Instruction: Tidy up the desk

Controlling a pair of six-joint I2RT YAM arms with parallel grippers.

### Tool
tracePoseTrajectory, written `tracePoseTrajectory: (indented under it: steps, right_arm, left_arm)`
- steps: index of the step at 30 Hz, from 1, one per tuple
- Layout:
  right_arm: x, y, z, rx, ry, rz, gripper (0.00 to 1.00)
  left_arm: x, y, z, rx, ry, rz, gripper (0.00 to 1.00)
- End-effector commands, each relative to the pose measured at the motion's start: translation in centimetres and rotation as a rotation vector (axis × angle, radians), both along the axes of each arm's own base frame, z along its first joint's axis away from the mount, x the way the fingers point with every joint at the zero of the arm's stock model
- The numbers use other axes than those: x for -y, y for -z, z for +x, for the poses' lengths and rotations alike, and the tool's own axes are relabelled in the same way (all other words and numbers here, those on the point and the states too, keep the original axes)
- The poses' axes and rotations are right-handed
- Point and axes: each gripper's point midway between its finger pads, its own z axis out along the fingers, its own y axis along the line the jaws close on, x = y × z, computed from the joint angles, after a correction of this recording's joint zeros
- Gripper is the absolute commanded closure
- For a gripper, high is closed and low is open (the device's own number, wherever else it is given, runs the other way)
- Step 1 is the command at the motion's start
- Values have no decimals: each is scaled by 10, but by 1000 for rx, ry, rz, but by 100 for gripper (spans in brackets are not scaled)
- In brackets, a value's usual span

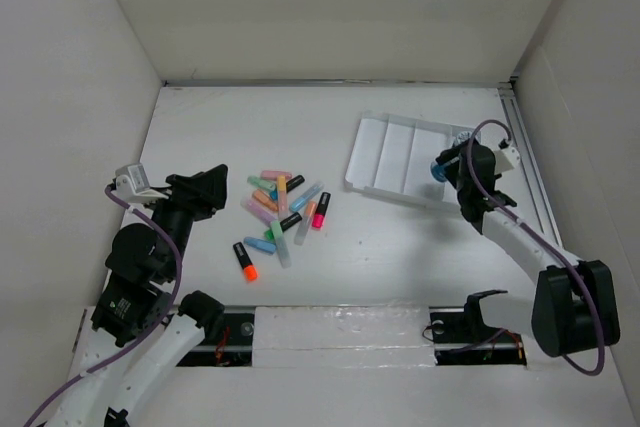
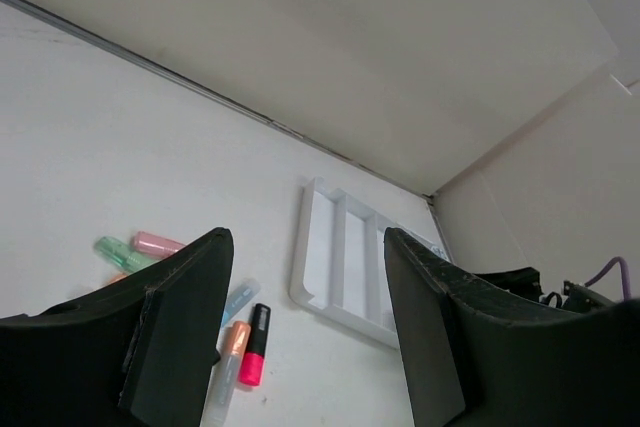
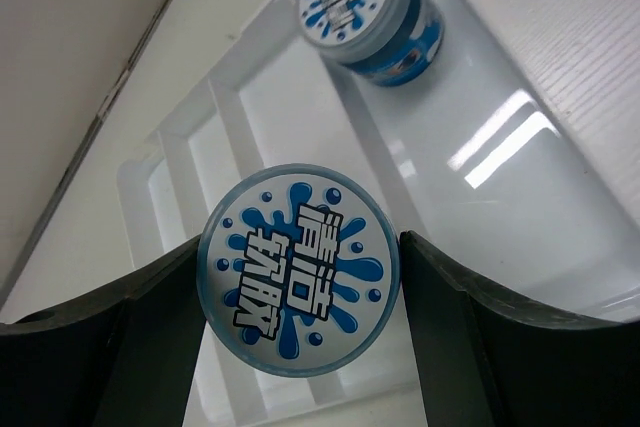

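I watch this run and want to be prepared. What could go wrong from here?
The right hand pinches the round blue tub by its curved sides above the compartmented tray; it might slip or land tilted. A second blue tub already sits in that tray and could be knocked. The open left hand hangs near the highlighters; a low move might scatter them.

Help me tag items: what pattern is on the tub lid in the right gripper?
Tub lid: blue splash on white; best in right wrist view.

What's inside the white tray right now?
One blue-lidded tub sits in a tray compartment; the right gripper holds a second tub above it, covering part of the tray floor.
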Motion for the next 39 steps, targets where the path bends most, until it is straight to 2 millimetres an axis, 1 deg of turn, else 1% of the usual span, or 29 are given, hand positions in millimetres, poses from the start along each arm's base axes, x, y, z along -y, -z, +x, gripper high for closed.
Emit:
tracePoseTrajectory:
  steps: [1, 2, 4, 5, 7, 8, 9, 10, 12, 13, 16, 18, 19, 20, 22, 24, 27, 28, 29, 30, 31, 32, 33, 34, 35, 36, 37, 38, 39]
  right_arm:
    - [23, -19, 5, 74, 94, 79, 44]
    - [33, -16, 6, 61, 123, 87, 44]
    - [44, -8, 4, 20, 156, 95, 46]
    - [49, -11, 6, 17, 168, 97, 47]
    - [63, -2, 5, -30, 196, 90, 47]
    - [66, -3, 7, -33, 196, 86, 47]
    - [68, 8, 7, -78, 197, 87, 47]
    - [68, 12, 8, -102, 198, 84, 47]
    - [68, 13, 12, -142, 193, 71, 47]
    - [70, 20, 13, -175, 201, 62, 47]
    - [75, 27, 15, -220, 220, 42, 44]
    - [72, 26, 17, -225, 214, 30, 37]
    - [72, 26, 17, -225, 214, 28, 24]
    - [70, 23, 17, -215, 205, 21, 22]
    - [68, 19, 18, -188, 205, 16, 18]
    - [65, 7, 19, -143, 199, 19, 18]
    - [51, -6, 20, -102, 167, -2, 16]
    - [53, -7, 20, -99, 171, -10, 15]
    - [48, -11, 21, -94, 159, -17, 15]
    - [41, -12, 20, -98, 137, -21, 16]
    - [34, -16, 20, -91, 119, -28, 21]
    - [-1, -31, 17, -38, 22, -44, 44]
    - [-1, -31, 17, -37, 21, -44, 44]
    - [-17, -37, 15, -11, -30, -50, 53]
    - [-39, -42, 15, 35, -96, -32, 61]
    - [-85, -55, 11, 116, -239, 4, 84]
    - [-101, -56, 5, 117, -286, -1, 85]
    - [-130, -68, 3, 178, -390, 39, 89]
    - [-151, -69, -2, 188, -454, 52, 100]
  left_arm:
    - [1, -19, -3, 62, 14, -14, 42]
    - [1, -20, -3, 63, 14, -16, 42]
    - [1, -19, -2, 61, 14, -15, 42]
    - [1, -20, -3, 63, 13, -16, 42]
    - [2, -20, -2, 62, 16, -15, 42]
    - [2, -20, -2, 63, 16, -16, 42]
    - [2, -20, -3, 64, 17, -16, 42]
    - [2, -20, -3, 65, 17, -17, 42]
    - [1, -19, -3, 63, 16, -12, 42]
    - [1, -20, -3, 65, 17, -15, 42]
    - [2, -20, -3, 64, 20, -14, 42]
    - [2, -21, -3, 65, 19, -15, 42]
    - [1, -20, -3, 62, 16, -14, 42]
    - [2, -19, -2, 61, 16, -13, 42]
    - [2, -19, -2, 61, 17, -13, 42]
    - [2, -19, -2, 61, 17, -13, 42]
    - [1, -20, -3, 62, 16, -14, 42]
    - [1, -20, -3, 64, 16, -14, 42]
    - [1, -20, -3, 64, 16, -14, 42]
    - [2, -19, -3, 62, 16, -14, 42]
    - [2, -20, -2, 62, 16, -14, 42]
    - [2, -19, -2, 61, 16, -13, 42]
    - [2, -19, -2, 61, 16, -13, 42]
    - [2, -20, -2, 63, 16, -12, 42]
    - [2, -19, -3, 63, 17, -12, 43]
    - [2, -19, -3, 66, 20, -12, 45]
    - [2, -20, -3, 66, 20, -12, 47]
    - [1, -20, -4, 69, 18, -12, 48]
    - [2, -19, -3, 63, 18, -9, 51]
